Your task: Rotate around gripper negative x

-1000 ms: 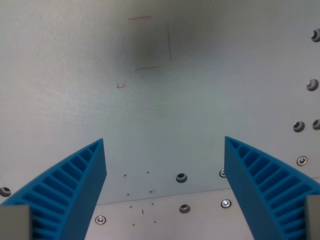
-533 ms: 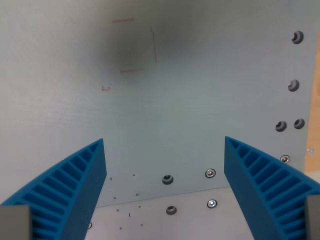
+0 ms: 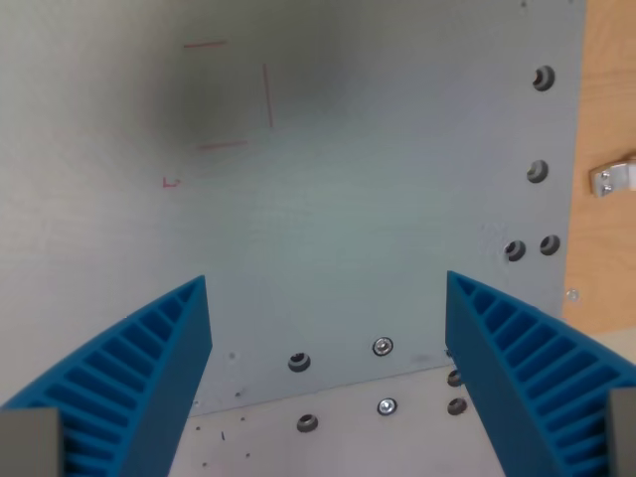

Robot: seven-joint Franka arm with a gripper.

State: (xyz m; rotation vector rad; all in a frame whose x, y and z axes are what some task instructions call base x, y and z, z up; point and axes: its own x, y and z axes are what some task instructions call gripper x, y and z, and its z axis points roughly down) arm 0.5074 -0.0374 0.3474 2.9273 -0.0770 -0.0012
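Observation:
My gripper (image 3: 328,288) is open and holds nothing. Its two blue ribbed fingers (image 3: 139,388) stand wide apart at the bottom of the wrist view, one at each side. Between and beyond them lies a flat grey plate (image 3: 348,199). Thin red lines (image 3: 266,94) forming part of a square are drawn on the plate at the upper left, with a dark shadow over them. A small red mark (image 3: 171,182) sits below and left of the lines.
Several screw holes (image 3: 537,171) run along the plate's right edge. More screws (image 3: 382,347) sit by a seam near the bottom. Light wood (image 3: 606,99) shows past the plate's right edge, with a small metal bracket (image 3: 611,177) on it.
The whole scene has slid toward the wrist view's left, so the camera has moved. The plate's right edge, the wood and the bracket have come into view. The fingers stay open as before.

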